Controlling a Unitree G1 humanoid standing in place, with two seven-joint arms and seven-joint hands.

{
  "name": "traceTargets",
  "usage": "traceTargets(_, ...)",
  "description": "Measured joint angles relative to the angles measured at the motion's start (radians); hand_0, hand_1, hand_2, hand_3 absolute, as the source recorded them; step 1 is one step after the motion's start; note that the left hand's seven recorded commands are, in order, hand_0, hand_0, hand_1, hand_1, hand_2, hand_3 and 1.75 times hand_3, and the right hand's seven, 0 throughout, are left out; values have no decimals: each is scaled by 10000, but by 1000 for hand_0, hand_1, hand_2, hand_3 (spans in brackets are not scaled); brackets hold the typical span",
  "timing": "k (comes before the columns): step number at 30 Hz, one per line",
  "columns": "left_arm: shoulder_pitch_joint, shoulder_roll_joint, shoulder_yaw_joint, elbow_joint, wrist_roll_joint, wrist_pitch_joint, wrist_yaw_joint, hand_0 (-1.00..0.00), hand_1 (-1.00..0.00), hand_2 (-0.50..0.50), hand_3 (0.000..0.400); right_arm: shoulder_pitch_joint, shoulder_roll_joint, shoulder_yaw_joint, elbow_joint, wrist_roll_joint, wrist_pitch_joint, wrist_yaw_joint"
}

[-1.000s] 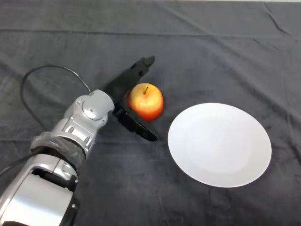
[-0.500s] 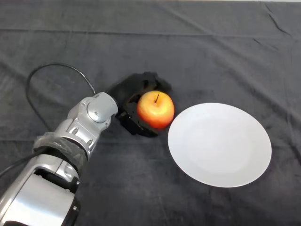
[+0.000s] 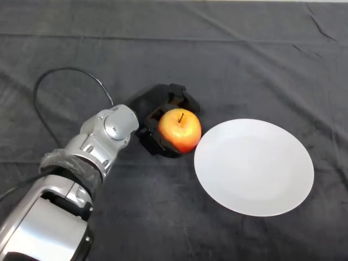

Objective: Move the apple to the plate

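Gripping the apple [image 3: 180, 130], my left hand [image 3: 162, 117] has its black fingers [image 3: 182, 98] curled over the far side of the fruit and the thumb [image 3: 155, 142] tucked under its near left side. The apple is red and yellow with its stem pointing up, and its right edge sits just beside the left rim of the white plate [image 3: 254, 167], perhaps touching it; I cannot tell whether the fruit rests on the dark cloth [image 3: 244, 60] or is lifted off it. The plate lies flat, right of centre, with bare cloth all round: a broad strip beyond it toward the far edge of the table, a narrower one along the right edge and the near side. My silver-grey arm [image 3: 92, 152] comes in from the lower left. I can read no writing or labels anywhere.
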Motion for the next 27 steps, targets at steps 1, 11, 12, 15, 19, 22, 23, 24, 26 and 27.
traceTargets(1, -60, 0, -31, 3, 14, 64, 0, -1000, -737, -131, 400, 0, -1, 0, 0, 0, 0, 0)
traceTargets(11, -702, -29, -46, 3, 162, 227, 54, -1000, -894, -53, 400, -3, -9, 0, 1, 0, -2, 0)
traceTargets(12, -782, -39, -49, 4, 200, 232, 113, -1000, -894, -53, 400, -4, -10, 1, 1, 0, -3, 0)
traceTargets(15, -994, -98, -54, -1, 227, 222, 252, -1000, -902, -49, 400, -6, -11, 0, 2, 0, -4, 0)
traceTargets(19, -1033, -322, -121, -3, 311, 144, 392, -1000, -910, -45, 400, -9, -14, 0, 2, 0, -6, 0)
traceTargets(22, -1031, -494, -501, -3, 439, -37, 523, -1000, -910, -45, 400, -9, -18, 0, 3, -2, -6, 0)
traceTargets(23, -1030, -600, -537, -3, 442, -124, 550, -1000, -910, -45, 400, -9, -19, 0, 4, -2, -5, 0)
traceTargets(24, -1032, -751, -642, -3, 442, -259, 588, -1000, -910, -45, 400, -11, -19, 0, 4, -1, -7, 0)
traceTargets(26, -1032, -856, -890, -5, 463, -453, 701, -1000, -914, -43, 400, -14, -20, -1, 4, -2, -8, 0)
traceTargets(27, -1032, -948, -981, -5, 473, -539, 726, -1000, -914, -43, 400, -16, -19, -1, 3, 0, -9, 0)
